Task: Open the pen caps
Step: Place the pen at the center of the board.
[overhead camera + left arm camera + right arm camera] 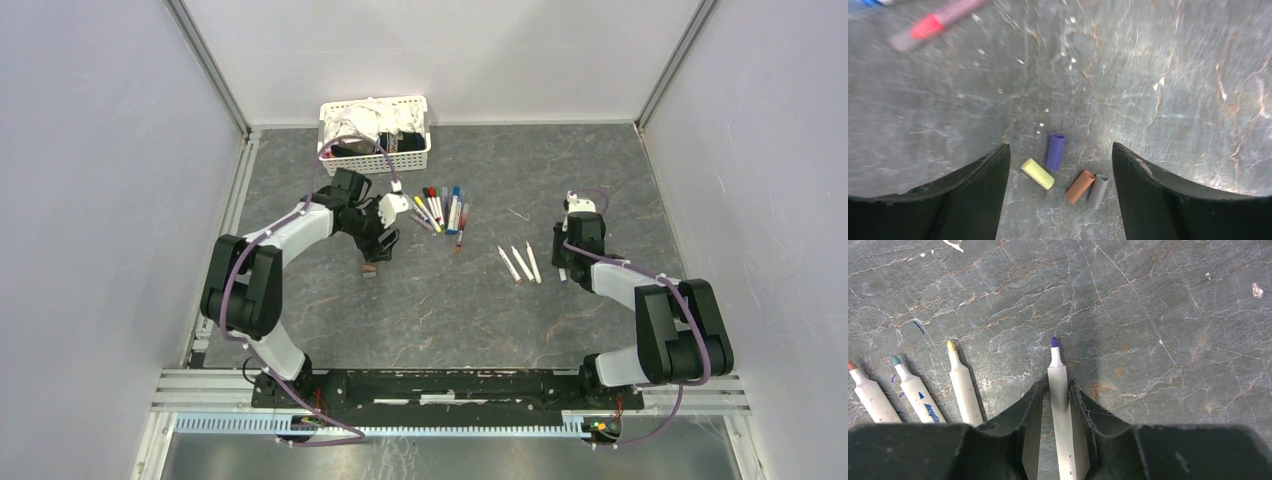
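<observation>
Left gripper (1060,147) spread wide, four loose pen caps (1038,173) on the table between its fingers. Right gripper (1057,385) flanks a purple-tipped pen (1062,425); whether it is pinching, I cannot tell. Three uncapped pens (965,395) lie at its 9 o'clock.

a blurred red-ended pen (928,27) runs off the top edge.

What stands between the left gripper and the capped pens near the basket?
Nothing visible. Bare table separates the left gripper from the capped pens; the four loose caps lie below its open jaws, off that path.
</observation>
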Tool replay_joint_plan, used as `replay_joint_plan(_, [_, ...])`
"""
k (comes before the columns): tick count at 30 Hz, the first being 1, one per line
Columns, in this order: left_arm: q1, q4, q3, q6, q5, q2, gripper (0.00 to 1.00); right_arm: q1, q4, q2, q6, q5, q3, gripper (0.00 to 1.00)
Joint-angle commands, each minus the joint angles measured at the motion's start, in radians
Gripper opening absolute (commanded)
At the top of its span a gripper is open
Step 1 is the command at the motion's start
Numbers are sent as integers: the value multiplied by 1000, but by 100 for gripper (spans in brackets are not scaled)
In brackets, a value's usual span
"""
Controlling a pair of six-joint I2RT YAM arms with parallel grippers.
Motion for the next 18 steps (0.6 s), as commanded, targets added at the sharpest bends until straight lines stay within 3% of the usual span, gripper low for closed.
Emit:
replay_joint_plan(1, [3, -73, 128, -99, 71, -95, 81, 1, -33, -30, 12, -17, 28, 33])
replay_joint_plan(3, [13, -106, 187, -125, 79, -126, 99, 16, -46, -63, 11, -10, 64, 36])
replay_joint_plan(11, [71, -258, 426, -238, -23, -232, 100, 222, -155, 16, 36, 64, 333, 53])
replay_joint_plan(13, [86, -231, 424, -286, -86, -283, 100, 273, -161, 77, 59, 41, 397, 54])
replay_joint_plan(18, [115, -206, 315, -288, -97, -388, 100, 387, -167, 246, 93, 12, 535, 53])
